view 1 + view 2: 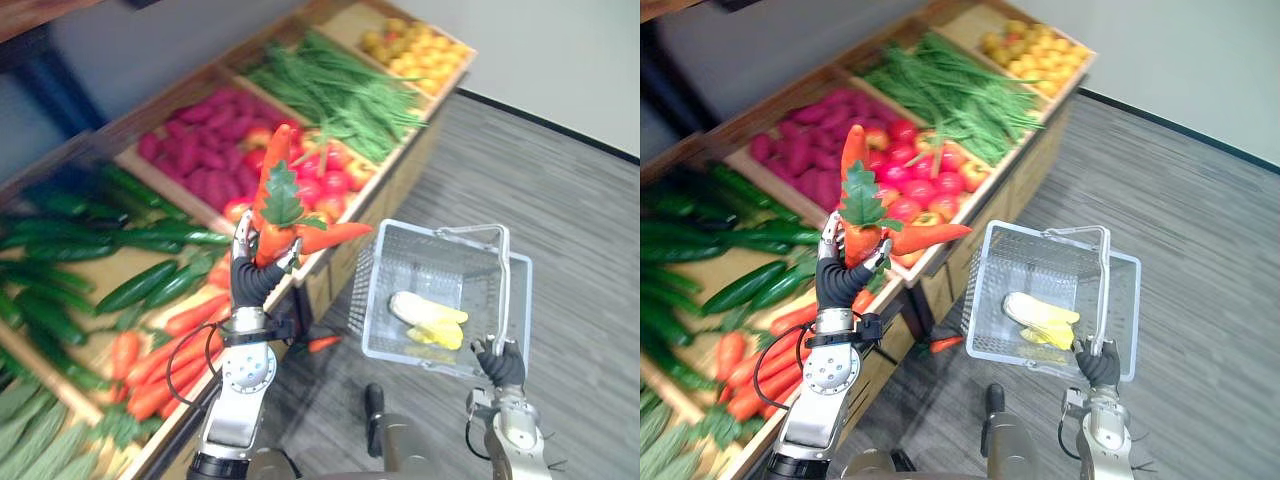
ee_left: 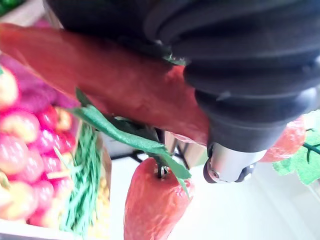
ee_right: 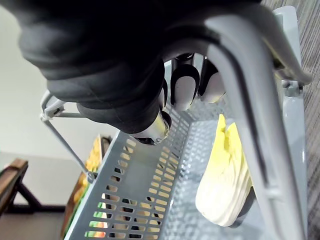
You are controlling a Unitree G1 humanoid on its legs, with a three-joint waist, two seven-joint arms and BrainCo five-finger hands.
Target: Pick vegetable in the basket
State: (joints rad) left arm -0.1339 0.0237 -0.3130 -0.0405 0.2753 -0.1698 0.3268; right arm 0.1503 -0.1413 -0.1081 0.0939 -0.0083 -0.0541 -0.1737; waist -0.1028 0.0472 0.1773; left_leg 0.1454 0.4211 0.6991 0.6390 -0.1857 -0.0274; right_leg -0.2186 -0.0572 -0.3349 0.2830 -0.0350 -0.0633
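From the head camera I see a wooden produce stand (image 1: 425,135) sweeping from 7 o'clock up to 1 o'clock. Its bins hold cucumbers (image 1: 140,285), loose carrots (image 1: 165,365), purple roots (image 1: 205,150), red tomatoes (image 1: 325,180), green beans (image 1: 345,95) and yellow fruit (image 1: 420,50). Grey plank floor (image 1: 580,220) fills the side from 2 to 5 o'clock.

At 4 o'clock a grey mesh basket (image 1: 400,250) hangs above the floor, just beside the stand's front. My right hand (image 1: 498,365) has its fingers curled round the basket's handle at its 5 o'clock corner.

Near the centre, at 10 o'clock from the basket, the carrot bunch (image 1: 275,200), orange with green leaves, is raised over the stand's front edge and apart from the basket. My left hand (image 1: 250,275) is closed round the bunch from below.

A pale yellow leafy vegetable (image 1: 430,320) lies on the basket's bottom. One small carrot (image 1: 322,343) lies on the floor at 6 o'clock.
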